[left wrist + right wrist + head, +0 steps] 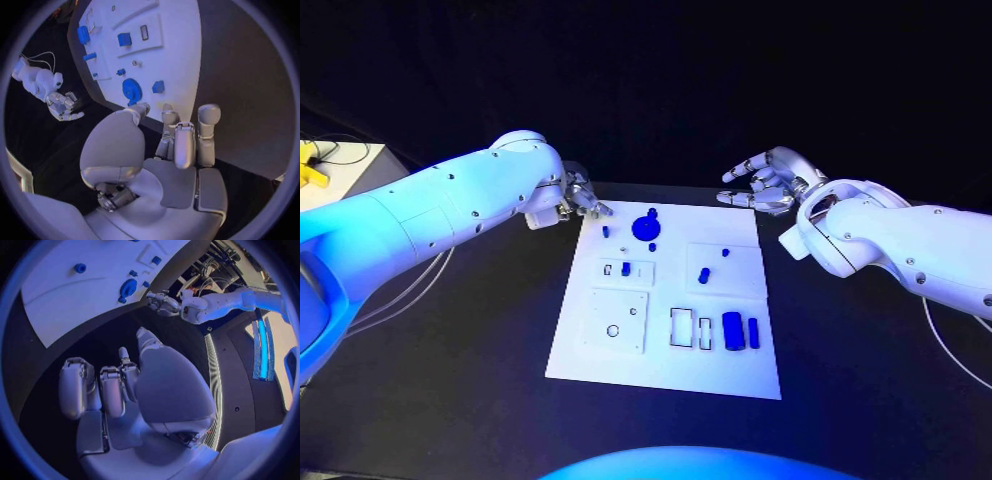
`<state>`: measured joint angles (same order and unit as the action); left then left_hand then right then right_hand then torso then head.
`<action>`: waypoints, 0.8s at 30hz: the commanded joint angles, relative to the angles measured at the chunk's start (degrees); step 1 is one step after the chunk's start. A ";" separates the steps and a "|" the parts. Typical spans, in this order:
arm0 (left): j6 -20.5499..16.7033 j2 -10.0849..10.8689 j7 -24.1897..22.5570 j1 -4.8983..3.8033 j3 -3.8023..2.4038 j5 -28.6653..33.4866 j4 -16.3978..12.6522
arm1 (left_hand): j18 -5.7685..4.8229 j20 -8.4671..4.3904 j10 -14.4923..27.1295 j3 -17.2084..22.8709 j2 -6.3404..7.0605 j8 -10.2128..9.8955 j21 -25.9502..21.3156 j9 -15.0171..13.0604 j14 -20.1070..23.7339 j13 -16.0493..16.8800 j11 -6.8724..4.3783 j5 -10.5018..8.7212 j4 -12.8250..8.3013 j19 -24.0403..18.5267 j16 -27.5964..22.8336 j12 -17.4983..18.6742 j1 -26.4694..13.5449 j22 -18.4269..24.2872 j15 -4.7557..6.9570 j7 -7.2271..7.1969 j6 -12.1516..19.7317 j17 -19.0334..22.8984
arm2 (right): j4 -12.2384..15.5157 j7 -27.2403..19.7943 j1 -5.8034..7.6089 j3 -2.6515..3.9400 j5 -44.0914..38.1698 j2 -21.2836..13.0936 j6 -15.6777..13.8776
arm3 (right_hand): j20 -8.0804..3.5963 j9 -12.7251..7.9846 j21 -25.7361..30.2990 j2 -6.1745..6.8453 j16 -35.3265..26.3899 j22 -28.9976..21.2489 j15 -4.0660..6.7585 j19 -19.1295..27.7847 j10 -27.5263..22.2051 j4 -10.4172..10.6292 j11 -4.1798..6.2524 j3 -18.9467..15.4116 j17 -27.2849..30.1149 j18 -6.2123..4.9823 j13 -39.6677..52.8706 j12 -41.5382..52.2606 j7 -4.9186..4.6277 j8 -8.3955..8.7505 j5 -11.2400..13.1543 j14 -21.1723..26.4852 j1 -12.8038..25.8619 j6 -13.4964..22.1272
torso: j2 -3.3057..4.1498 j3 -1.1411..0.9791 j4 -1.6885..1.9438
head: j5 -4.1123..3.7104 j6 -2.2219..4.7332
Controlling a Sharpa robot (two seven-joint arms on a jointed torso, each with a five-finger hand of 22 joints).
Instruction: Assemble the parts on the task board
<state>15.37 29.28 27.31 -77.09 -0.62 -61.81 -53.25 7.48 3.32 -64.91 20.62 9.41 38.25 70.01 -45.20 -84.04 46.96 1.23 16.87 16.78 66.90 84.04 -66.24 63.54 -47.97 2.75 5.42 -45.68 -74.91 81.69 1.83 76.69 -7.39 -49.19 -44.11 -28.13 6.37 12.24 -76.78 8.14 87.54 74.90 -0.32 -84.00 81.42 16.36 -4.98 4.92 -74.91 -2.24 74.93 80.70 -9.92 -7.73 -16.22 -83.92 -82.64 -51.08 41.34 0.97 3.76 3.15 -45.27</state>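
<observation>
My left robot hand [578, 197] hovers at the far-left corner of the task board [589, 365], fingers apart and holding nothing; my right robot hand [764, 183] hangs off the far-right corner, likewise spread and empty; neither touches the board or a part.

I judge the step in hand to be the first pick: the nearest large part to my left robot hand is the round blue disc [646, 227], at about four o'clock from it; I would bring the fingers down over its raised middle, pinch squarely and lift straight, so the small neighbours are not knocked.

Counting outward on the board, in the head view: one round disc; about five small blue pieces [626, 268] scattered through the far and middle sections; two larger upright blue blocks [733, 326] at the near right, beside open slots; a few are too small to be sure of; the board lies mid-worktop [444, 400].
</observation>
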 commanded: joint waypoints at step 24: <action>3.65 -0.69 -0.40 0.81 0.24 1.10 0.06 | 0.66 0.43 0.53 -0.43 -0.41 0.09 -0.19 0.18 -1.84 -0.06 0.01 -0.11 0.09 -0.19 0.16 0.19 -1.06 -0.05 -0.52 -0.06 -0.41 -3.61 | -0.23 -3.01 -0.02 0.03 1.75 0.21 -1.99 | -0.18 -0.19 4.61 0.22 -2.21 1.69 -0.06 2.02 -2.44 -0.11 0.12 1.19 -5.09 -2.06 1.18 -2.61 0.00 -0.17 -2.18 -3.41 0.36 0.75 | 0.00 -0.04 0.05 | 0.09 -0.45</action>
<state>17.52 28.73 27.26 -76.29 -0.38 -61.25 -53.01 7.48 3.50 -64.70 20.48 9.04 38.25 70.01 -45.06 -84.04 46.88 1.44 16.87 16.92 66.72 84.04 -66.24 63.18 -47.96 2.76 5.41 -45.68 -74.91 81.46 -0.23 76.69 -7.39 -47.52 -43.95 -30.06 6.26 12.11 -72.37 8.14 85.54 74.93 -0.32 -82.25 79.49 16.28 -4.89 5.80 -74.91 -3.98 74.91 78.32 -9.91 -7.73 -18.18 -83.91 -82.64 -50.66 41.34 0.93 3.76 3.28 -45.66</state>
